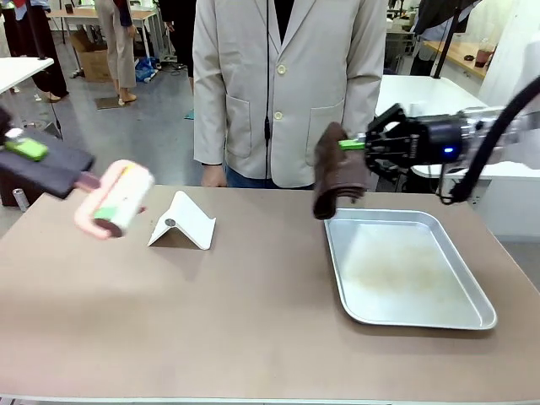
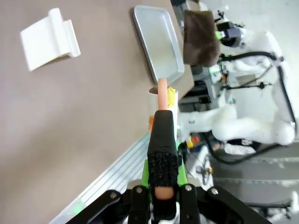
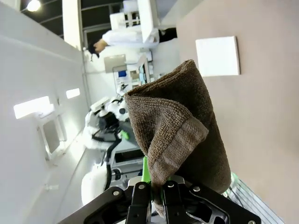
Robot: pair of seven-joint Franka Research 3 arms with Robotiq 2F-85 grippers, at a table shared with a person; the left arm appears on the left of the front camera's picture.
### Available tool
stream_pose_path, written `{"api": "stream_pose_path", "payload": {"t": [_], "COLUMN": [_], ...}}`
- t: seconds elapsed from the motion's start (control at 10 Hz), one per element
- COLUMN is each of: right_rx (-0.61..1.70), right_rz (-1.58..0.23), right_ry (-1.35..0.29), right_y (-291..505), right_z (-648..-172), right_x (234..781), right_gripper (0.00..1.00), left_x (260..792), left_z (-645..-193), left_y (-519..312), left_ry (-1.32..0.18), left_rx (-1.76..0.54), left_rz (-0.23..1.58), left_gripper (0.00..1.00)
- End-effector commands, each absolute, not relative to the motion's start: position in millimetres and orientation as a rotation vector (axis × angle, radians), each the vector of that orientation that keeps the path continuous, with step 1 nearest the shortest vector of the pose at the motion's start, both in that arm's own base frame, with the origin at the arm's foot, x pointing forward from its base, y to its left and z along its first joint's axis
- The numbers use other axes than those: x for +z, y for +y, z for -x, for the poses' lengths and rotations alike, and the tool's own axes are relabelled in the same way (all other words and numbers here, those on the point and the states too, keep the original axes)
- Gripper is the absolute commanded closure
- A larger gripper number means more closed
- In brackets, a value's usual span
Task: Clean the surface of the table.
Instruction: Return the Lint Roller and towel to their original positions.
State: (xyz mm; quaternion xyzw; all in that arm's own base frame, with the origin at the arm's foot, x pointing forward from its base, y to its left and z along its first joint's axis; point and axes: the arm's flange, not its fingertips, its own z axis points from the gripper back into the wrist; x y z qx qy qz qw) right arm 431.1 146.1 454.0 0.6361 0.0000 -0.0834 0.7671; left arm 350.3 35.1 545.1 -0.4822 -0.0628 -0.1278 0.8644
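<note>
A: What lies nearest the camera?

B: The table (image 1: 211, 329), its taupe-brown top spreading across the whole lower part of the front view. At about four o'clock on it sits a shallow silver tray (image 1: 405, 270), with a faint brownish smear on its floor.

A: And farther in?

B: Near the table's far edge, around eleven o'clock, a white folded stand (image 1: 184, 222) rests like a little tent. Just to its nine o'clock a pink lint roller (image 1: 116, 208) hangs above the table top, not touching it.

A: Who has the roller?

B: The left gripper (image 2: 162, 196). Its fingers are clamped narrow on the roller's dark handle; the wrist view shows the handle running up between them.

A: The other arm?

B: The right gripper (image 1: 354, 145) comes in from three o'clock, above the tray's far edge. Its fingers are pinched tight on a folded brown cloth (image 1: 336, 173), which droops toward the tray's far left corner.

A: Beyond the table?

B: A person in a pale jacket (image 1: 291, 84) stands at twelve o'clock.
</note>
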Motion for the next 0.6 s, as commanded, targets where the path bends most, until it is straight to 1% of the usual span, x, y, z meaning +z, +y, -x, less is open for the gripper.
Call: {"api": "stream_pose_path", "payload": {"t": [0.0,0.2,0.3,0.5], "right_rx": [-0.228,-0.223,-0.241,-0.271], "right_rz": [-1.35,-1.331,-1.297,-1.244], "right_ry": [0.023,0.061,0.058,0.106], "right_y": [184,217,228,237], "right_z": [-453,-455,-457,-461], "right_x": [432,406,392,368], "right_gripper": [0.93,0.93,0.93,0.93], "left_x": [553,553,547,533], "left_z": [-354,-367,-377,-405], "left_y": [-3,-27,-37,-46], "left_ry": [-0.199,-0.209,-0.18,-0.181], "left_rx": [-0.108,-0.012,0.023,0.087], "left_rz": [1.009,0.984,0.95,0.885], "left_gripper": [0.78,0.78,0.78,0.78]}}
